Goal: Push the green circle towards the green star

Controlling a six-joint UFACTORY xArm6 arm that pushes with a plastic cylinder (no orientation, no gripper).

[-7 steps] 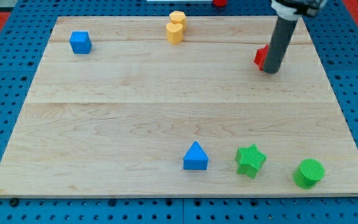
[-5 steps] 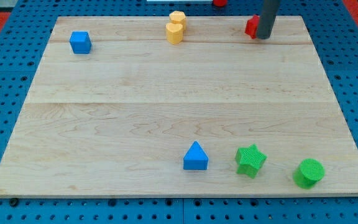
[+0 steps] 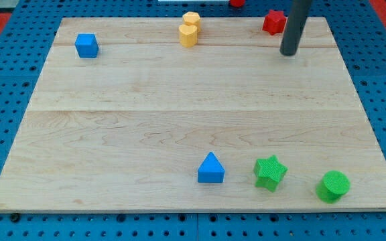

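Observation:
The green circle (image 3: pixel 333 185) sits near the bottom right corner of the wooden board (image 3: pixel 146 100). The green star (image 3: pixel 270 173) lies just to its left, a short gap between them. My tip (image 3: pixel 288 53) is far from both, near the view's top right, just below and right of a red block (image 3: pixel 273 21). The rod rises out of the top of the view.
A blue triangle (image 3: pixel 210 168) lies left of the green star. Two yellow blocks (image 3: pixel 189 29) touch each other at the top middle. A blue cube (image 3: pixel 86 45) is at the top left. Another red piece (image 3: pixel 236 3) sits off the board at the top edge.
The tip pushed the red block up and to the left toward the top edge, then drew back down and slightly right, leaving the block there. The green blocks have not moved.

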